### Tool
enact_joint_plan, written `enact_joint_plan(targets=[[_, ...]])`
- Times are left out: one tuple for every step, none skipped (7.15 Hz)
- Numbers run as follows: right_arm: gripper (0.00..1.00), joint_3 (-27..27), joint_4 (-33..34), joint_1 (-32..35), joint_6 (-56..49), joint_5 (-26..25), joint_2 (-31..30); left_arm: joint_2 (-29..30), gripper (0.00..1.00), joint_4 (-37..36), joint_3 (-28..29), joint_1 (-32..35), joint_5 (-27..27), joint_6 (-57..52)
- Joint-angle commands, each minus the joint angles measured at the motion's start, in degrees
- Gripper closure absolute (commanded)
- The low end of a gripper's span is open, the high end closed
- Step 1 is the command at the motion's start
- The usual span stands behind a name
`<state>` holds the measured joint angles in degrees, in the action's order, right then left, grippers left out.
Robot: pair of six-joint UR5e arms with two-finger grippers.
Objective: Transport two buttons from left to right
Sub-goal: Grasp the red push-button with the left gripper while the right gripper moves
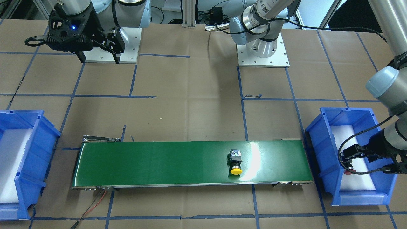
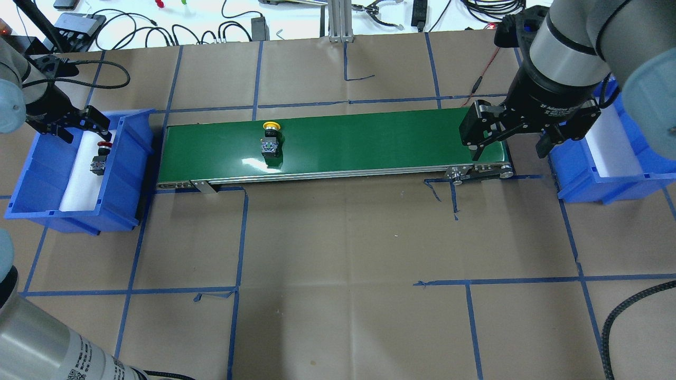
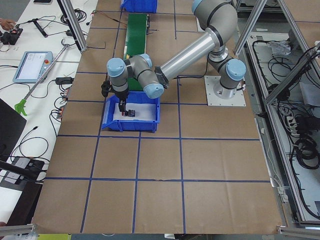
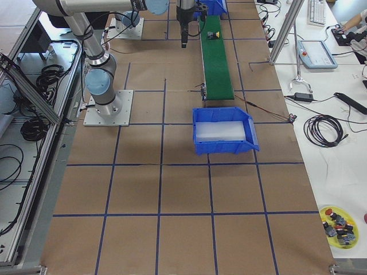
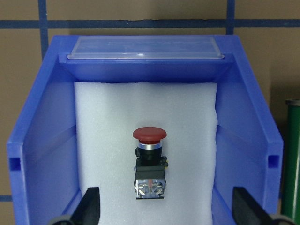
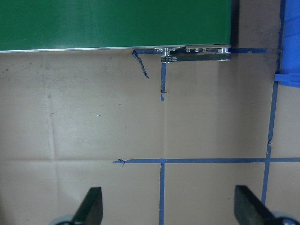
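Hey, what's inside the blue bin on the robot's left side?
A white foam pad lines the blue bin, and the red button lies on it. The floor beneath the foam is covered.

buttons: 2, namely 1 yellow button (image 1: 236, 162), 1 red button (image 5: 149, 164)
buttons on conveyor belt (image 2: 369, 142): 1 (yellow)
buttons in bins: 1 (red, in left bin (image 2: 125, 174))
blue bins: 2, namely left bin, right bin (image 2: 607, 190)
white foam liners: 2, namely left liner (image 5: 108, 140), right liner (image 4: 221, 133)
conveyor belts: 1
arms: 2, namely left arm (image 3: 190, 50), right arm (image 4: 86, 28)
end effectors: 2, namely left end effector (image 5: 166, 208), right end effector (image 2: 509, 146); 2 fingers each
base plates on desk (image 2: 338, 264): 2
yellow dish (image 4: 338, 229): 1, parts inside too small to count
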<state>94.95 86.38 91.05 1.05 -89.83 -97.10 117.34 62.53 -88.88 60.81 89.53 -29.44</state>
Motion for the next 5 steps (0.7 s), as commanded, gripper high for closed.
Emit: enact_joint_plan(targets=[[0.00, -0.47, 0.19, 0.00, -0.08, 0.01, 0.16, 0.96, 0.01, -2.59, -1.38, -0.34, -0.05, 0.00], [0.00, -0.04, 0.97, 0.00, -0.09, 0.10, 0.68, 1.05, 0.01, -2.59, -1.38, -0.43, -0.05, 0.00], [0.00, 0.49, 3.85, 0.09, 0.00, 0.10, 1.47, 1.49, 0.01, -3.02, -1.38, -0.43, 0.03, 0.00], [0.00, 0.58, 7.79, 0.09, 0.09, 0.10, 3.48, 2.36, 0.01, -3.38, -1.38, -0.43, 0.03, 0.00], [0.00, 0.41, 13.05, 0.18, 0.18, 0.10, 6.11, 2.89, 0.01, -3.64, -1.38, -0.43, -0.05, 0.00]])
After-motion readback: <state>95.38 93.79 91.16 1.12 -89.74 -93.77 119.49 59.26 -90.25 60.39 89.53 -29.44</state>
